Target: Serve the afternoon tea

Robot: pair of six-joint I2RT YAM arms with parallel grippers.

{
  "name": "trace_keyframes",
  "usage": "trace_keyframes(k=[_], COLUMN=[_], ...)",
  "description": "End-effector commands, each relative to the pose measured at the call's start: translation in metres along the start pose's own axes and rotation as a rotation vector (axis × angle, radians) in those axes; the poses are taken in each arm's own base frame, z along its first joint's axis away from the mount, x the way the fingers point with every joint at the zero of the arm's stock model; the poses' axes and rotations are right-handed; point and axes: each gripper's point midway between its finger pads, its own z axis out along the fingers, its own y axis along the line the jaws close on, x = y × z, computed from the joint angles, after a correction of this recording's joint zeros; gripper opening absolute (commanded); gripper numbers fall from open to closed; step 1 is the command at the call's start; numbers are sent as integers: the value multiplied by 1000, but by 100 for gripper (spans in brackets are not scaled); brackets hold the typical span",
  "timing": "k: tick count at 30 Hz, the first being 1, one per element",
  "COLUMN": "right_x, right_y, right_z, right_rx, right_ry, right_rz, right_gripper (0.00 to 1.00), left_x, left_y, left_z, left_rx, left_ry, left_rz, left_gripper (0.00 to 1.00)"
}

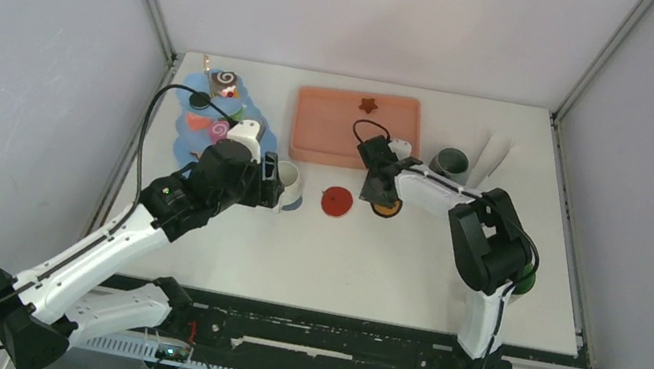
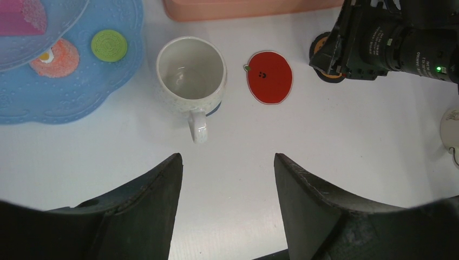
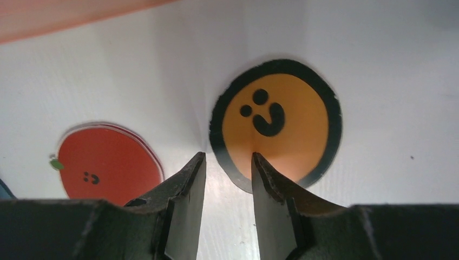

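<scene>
The cream mug (image 2: 190,76) stands upright and empty on a blue coaster, its handle turned toward my left gripper (image 2: 227,157), which is open and holds nothing. In the top view the mug (image 1: 289,178) sits just right of the blue dessert tower (image 1: 200,134). Small pastries lie on the tower, among them an orange one (image 2: 54,57) and a green one (image 2: 109,45). My right gripper (image 3: 227,155) hovers low over the table, narrowly open and empty. Its right fingertip is above the near edge of an orange smiley coaster (image 3: 276,122). A dark mug (image 1: 450,161) stands at the back right.
A red apple coaster (image 1: 336,201) lies between the mug and the orange coaster (image 1: 388,208). The salmon-pink tray (image 1: 333,130) at the back carries a brown star-shaped piece (image 1: 368,105). A white folded item (image 1: 495,158) lies at the back right. A dark green object (image 1: 526,277) is beside the right arm.
</scene>
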Motion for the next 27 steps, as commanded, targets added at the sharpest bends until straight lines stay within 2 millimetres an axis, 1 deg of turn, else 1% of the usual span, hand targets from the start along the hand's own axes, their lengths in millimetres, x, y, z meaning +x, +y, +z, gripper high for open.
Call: trace_keyframes(k=[1, 3, 5, 6, 8, 9, 11, 13, 16, 17, 20, 21, 22, 24, 25, 27], right_x=[-22, -37, -48, -55, -51, -52, -40, -24, 9, 21, 53, 60, 67, 79, 83, 88], right_y=[-5, -12, -28, -40, -78, -95, -127, -156, -194, -202, -217, -220, -222, -233, -237, -241], right_z=[-36, -61, -85, -98, -112, -128, -144, -158, -173, -176, -186, -188, -189, -192, -191, -186], right_rx=[-16, -12, -1, 5, 58, 70, 132, 197, 284, 305, 339, 350, 360, 421, 441, 452], right_ry=[-75, -137, -195, -225, -243, -274, -293, -297, -241, -209, -118, -98, -78, -54, -48, -36], right_rz=[40, 56, 88, 120, 176, 205, 231, 262, 344, 385, 444, 462, 478, 537, 559, 597], right_gripper=[44, 45, 47, 50, 59, 65, 74, 79, 82, 82, 83, 83, 83, 85, 88, 89], left_x=[-13, -12, -13, -13, -15, -15, -16, -18, -21, -22, -21, -20, -20, -18, -18, -17], left_y=[-6, -7, -8, -9, -11, -13, -15, -18, -22, -23, -26, -27, -27, -28, -29, -30], left_z=[-4, -3, -4, -4, -3, -3, -1, 1, 3, 4, 9, 10, 11, 13, 14, 15], left_rx=[25, 26, 31, 33, 43, 50, 59, 64, 75, 79, 84, 85, 87, 91, 94, 97], left_ry=[-36, -33, -33, -34, -36, -35, -32, -33, -34, -36, -32, -27, -25, -16, -13, -9], left_rz=[-8, -7, -8, -10, -10, -10, -9, -10, -8, -9, -9, -6, -5, -2, -1, 4], left_gripper=[68, 67, 67, 67, 68, 68, 67, 68, 68, 68, 68, 68, 68, 68, 68, 68])
